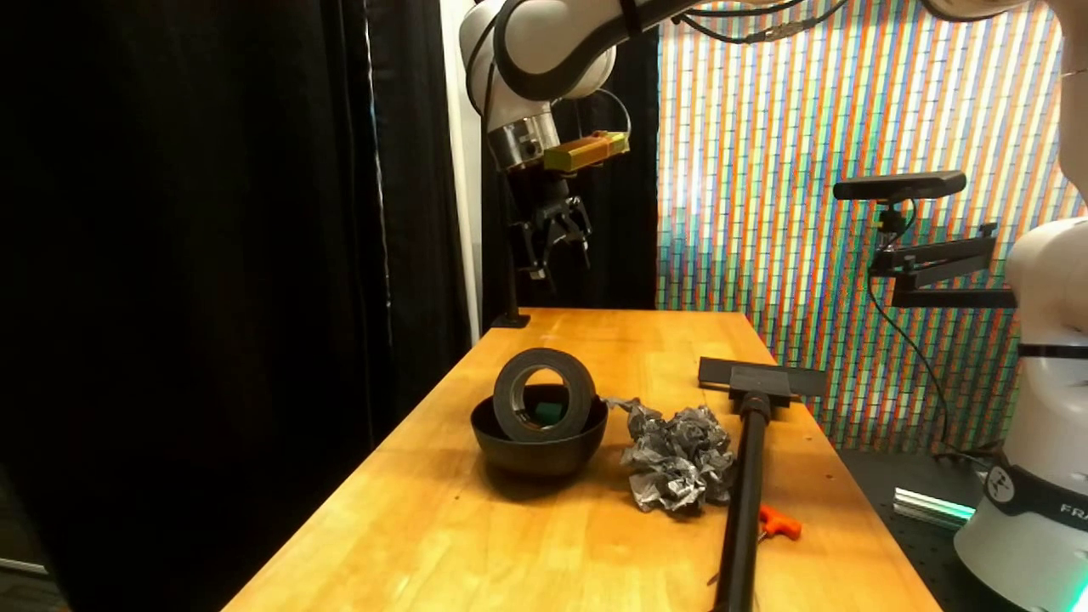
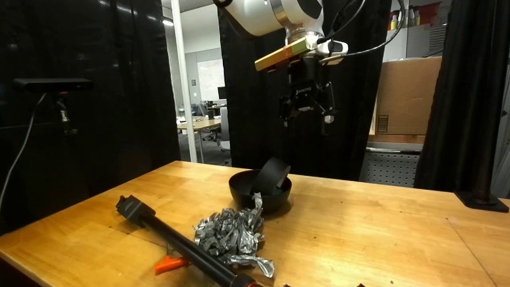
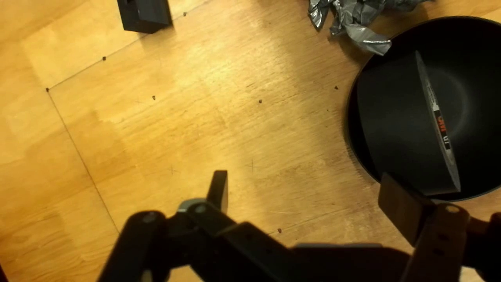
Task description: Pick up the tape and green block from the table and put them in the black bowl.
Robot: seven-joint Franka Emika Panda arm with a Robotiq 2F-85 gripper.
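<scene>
The black bowl (image 1: 540, 459) stands on the wooden table in both exterior views. Inside it the tape (image 1: 580, 393) leans on edge, tilted, its upper part rising above the rim. Through the roll's hole a dark green patch, the green block (image 1: 548, 414), shows in the bowl. From the wrist view the block is hidden, while the tape (image 3: 399, 125) and the bowl (image 3: 479, 98) fill the right side. My gripper (image 2: 306, 121) hangs high above the table, well clear of the bowl. Its jaws are wide open, with only bare table visible between the fingers (image 3: 405, 209).
A crumpled silvery grey mass (image 2: 233, 235) lies close beside the bowl. Past it stretches a long black T-shaped tool (image 1: 748, 476), with a small orange-red item (image 2: 169, 264) next to its shaft. A black post base (image 2: 481, 200) stands at the table's edge.
</scene>
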